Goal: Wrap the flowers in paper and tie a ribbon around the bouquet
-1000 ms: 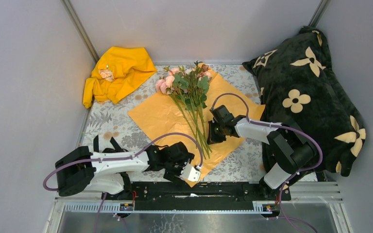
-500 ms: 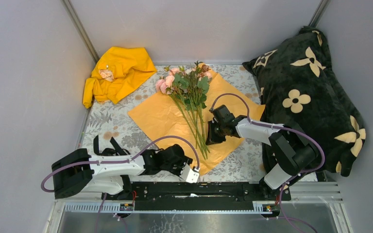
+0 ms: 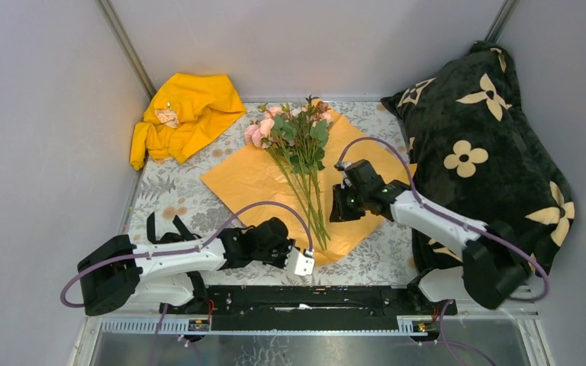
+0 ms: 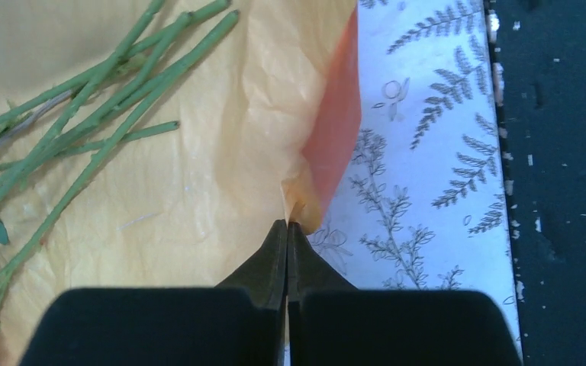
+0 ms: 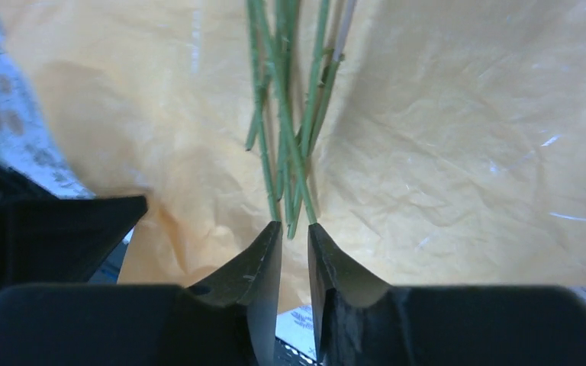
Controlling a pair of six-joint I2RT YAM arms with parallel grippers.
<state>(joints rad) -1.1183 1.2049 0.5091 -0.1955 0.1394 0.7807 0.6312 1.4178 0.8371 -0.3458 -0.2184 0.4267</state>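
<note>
Presently listed: paper [image 3: 248,183], one creased orange sheet, lying as a diamond on the patterned tablecloth [image 3: 172,191], one corner pointing toward the arms. Flowers [image 3: 294,137], pale pink roses with green leaves, laid along the sheet's diagonal, heads at the far corner, stems [image 5: 282,114] running down toward the near one; an arrangement that suits rolling the sheet round them. Left gripper [image 4: 287,225], jaws fully closed, pinching the sheet's near corner, which lifts slightly off the cloth; probably held so that this edge can be folded over the stems. Right gripper [image 5: 294,227], jaws narrowly parted, nothing seen between them, tips just at the cut stem ends, above the paper. Ribbon: not to be made out in any view. Wrapping judged barely begun; tying not yet started. Also present: yellow garment [image 3: 187,114], far left; black pillow [image 3: 481,145], right.
</note>
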